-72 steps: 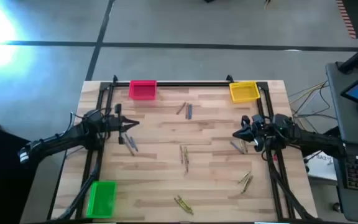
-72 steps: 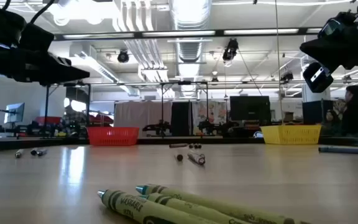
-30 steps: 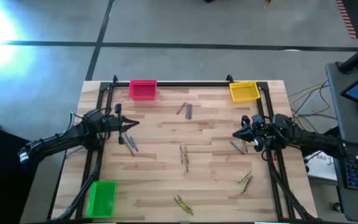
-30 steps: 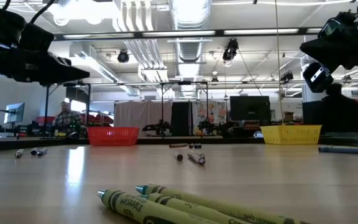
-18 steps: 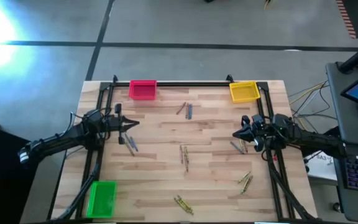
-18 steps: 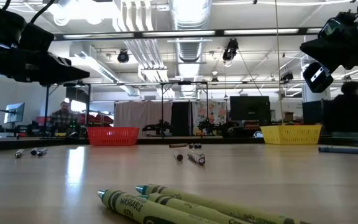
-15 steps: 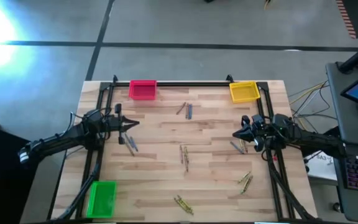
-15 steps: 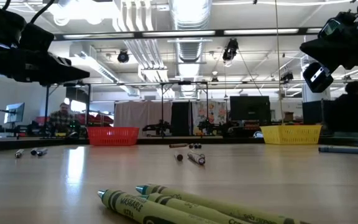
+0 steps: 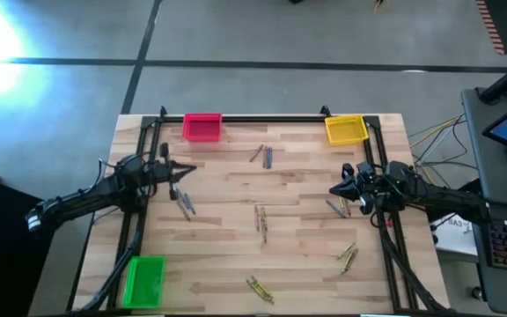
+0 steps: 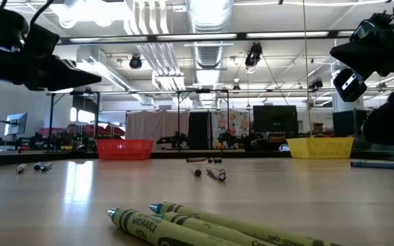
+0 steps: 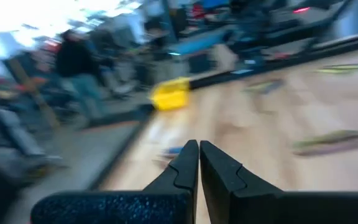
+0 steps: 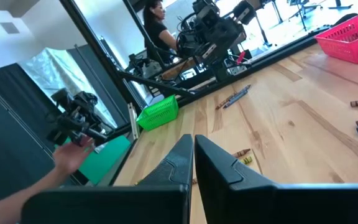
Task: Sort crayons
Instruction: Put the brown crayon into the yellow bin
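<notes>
Small groups of crayons lie about the wooden table [image 9: 227, 255]. A brownish-red and blue group [image 9: 263, 157] lies at the far middle and a brown and blue group [image 9: 186, 204] at the left. A pair [image 9: 260, 220] lies at the centre, a grey-blue one [image 9: 334, 208] at the right, and olive ones [image 9: 348, 255] to the right front. More olive crayons [image 10: 204, 225] lie at the front edge. My left gripper [image 9: 189, 167] hovers shut and empty over the left side, beyond the brown and blue group. My right gripper [image 9: 331, 190] hovers shut and empty just beyond the grey-blue crayon.
A pink bin [image 9: 202, 127] stands at the far left, a yellow bin [image 9: 346, 129] at the far right and a green bin [image 9: 144, 280] at the near left corner. Black rails [image 9: 262, 118] frame the table. A person's hand [image 12: 73, 158] shows beyond the table.
My left gripper has swung slightly toward the far edge, still shut. The right arm has not moved. A person in the room behind has shifted.
</notes>
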